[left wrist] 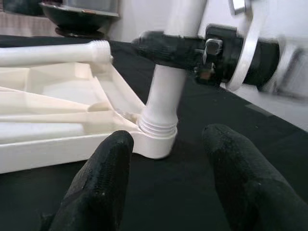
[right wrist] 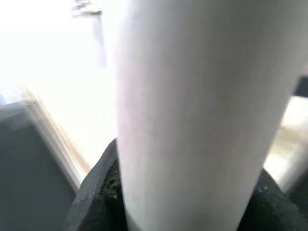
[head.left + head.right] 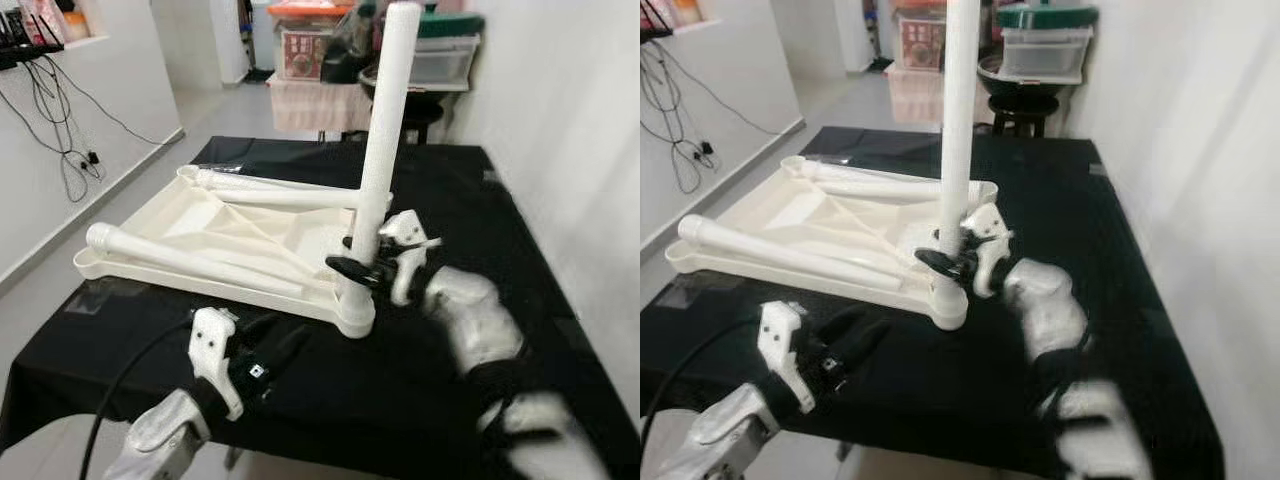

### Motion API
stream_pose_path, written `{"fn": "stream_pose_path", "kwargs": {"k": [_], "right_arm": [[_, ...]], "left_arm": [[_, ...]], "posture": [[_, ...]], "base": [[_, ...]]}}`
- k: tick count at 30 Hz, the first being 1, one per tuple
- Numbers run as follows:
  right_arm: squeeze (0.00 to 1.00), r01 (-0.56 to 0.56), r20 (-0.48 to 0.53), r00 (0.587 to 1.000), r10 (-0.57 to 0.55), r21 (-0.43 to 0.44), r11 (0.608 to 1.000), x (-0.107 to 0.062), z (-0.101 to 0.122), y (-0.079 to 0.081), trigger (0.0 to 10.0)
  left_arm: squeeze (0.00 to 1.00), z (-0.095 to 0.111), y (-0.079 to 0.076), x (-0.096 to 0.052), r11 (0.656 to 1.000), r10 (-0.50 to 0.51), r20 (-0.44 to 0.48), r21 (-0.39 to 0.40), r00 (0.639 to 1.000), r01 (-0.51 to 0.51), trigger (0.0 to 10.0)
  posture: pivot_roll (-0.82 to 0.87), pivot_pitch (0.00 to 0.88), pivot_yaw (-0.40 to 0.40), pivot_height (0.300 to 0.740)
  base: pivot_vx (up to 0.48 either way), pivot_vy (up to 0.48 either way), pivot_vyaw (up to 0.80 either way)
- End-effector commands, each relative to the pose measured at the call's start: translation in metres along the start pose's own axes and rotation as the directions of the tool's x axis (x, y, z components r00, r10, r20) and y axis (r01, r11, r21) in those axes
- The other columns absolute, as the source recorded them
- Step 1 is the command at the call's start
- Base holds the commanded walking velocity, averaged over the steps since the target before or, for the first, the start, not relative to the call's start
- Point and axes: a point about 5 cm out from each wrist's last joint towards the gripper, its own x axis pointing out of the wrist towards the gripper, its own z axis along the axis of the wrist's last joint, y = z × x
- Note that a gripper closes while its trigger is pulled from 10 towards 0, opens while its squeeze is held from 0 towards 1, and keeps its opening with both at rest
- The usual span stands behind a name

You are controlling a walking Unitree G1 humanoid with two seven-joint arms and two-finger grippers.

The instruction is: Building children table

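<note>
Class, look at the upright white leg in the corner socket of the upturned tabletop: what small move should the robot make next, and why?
Probably keep twisting the upright leg with the right gripper clamped near its base: threads show above the corner socket, so it isn't fully seated. The left gripper hovers open nearby.

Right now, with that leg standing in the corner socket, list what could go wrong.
1. The right gripper clamps the upright white plastic leg low down, so the tall leg may lean and cross-thread; threads still show above the socket.
2. The upturned white plastic tabletop lies unheld on the black cloth-covered table; the left gripper hovers open, so twisting may spin it.
</note>
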Motion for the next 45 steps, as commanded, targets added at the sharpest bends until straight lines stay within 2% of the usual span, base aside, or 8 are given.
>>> {"fn": "stream_pose_path", "kwargs": {"k": [1,11,12,13,22,23,35,45], "right_arm": [[0.00,0.102,-0.144,0.985,-0.095,0.038,0.994,-0.013,-0.027,0.006,0.0],[0.00,0.158,-0.133,0.978,-0.164,-0.053,0.986,-0.002,-0.018,0.007,1.7],[0.00,0.154,-0.117,0.981,-0.157,-0.038,0.987,-0.003,-0.013,0.010,10.0],[1.00,0.105,-0.094,0.990,-0.105,-0.008,0.994,-0.003,-0.009,0.013,10.0],[1.00,-0.442,0.021,0.896,0.444,-0.059,0.895,0.000,0.019,0.012,10.0],[0.00,-0.553,-0.011,0.832,0.555,-0.104,0.827,-0.001,0.022,0.008,10.0],[0.00,-0.753,-0.073,0.658,0.750,-0.093,0.651,0.014,0.037,-0.001,0.0],[0.00,-0.729,-0.093,0.685,0.723,-0.087,0.679,0.007,0.026,-0.019,0.0]], "left_arm": [[0.00,0.000,0.003,-0.002,1.000,0.006,-0.015,0.005,1.000,-0.006,10.0],[0.00,-0.002,0.004,0.002,1.000,-0.002,-0.021,0.007,1.000,0.002,10.0],[0.00,-0.002,0.005,0.002,1.000,0.005,-0.017,0.006,1.000,-0.005,10.0],[0.00,-0.002,0.005,0.003,1.000,0.009,-0.014,0.006,1.000,-0.009,10.0],[0.00,-0.004,0.005,0.005,1.000,0.004,-0.012,0.002,1.000,-0.004,10.0],[0.00,-0.004,0.005,0.006,1.000,0.003,-0.011,0.002,1.000,-0.003,10.0],[0.00,-0.005,0.005,0.006,1.000,0.011,-0.014,0.010,1.000,-0.011,10.0],[0.00,-0.004,0.003,0.005,1.000,0.009,-0.012,0.007,1.000,-0.009,10.0]], "posture": [[0.01,0.032,0.003,0.740],[0.02,0.006,-0.003,0.740],[0.02,0.003,-0.004,0.740],[0.02,0.000,-0.008,0.740],[0.01,0.000,-0.011,0.740],[0.01,0.000,-0.012,0.740],[0.03,0.000,-0.011,0.740],[0.02,0.002,-0.006,0.740]], "base": [[0.000,0.000,0.00],[0.000,0.000,0.00],[0.000,0.000,0.00],[0.000,0.000,0.00],[0.000,0.000,0.00],[0.000,0.000,0.00],[0.000,0.000,0.00],[0.000,0.000,0.00]]}}
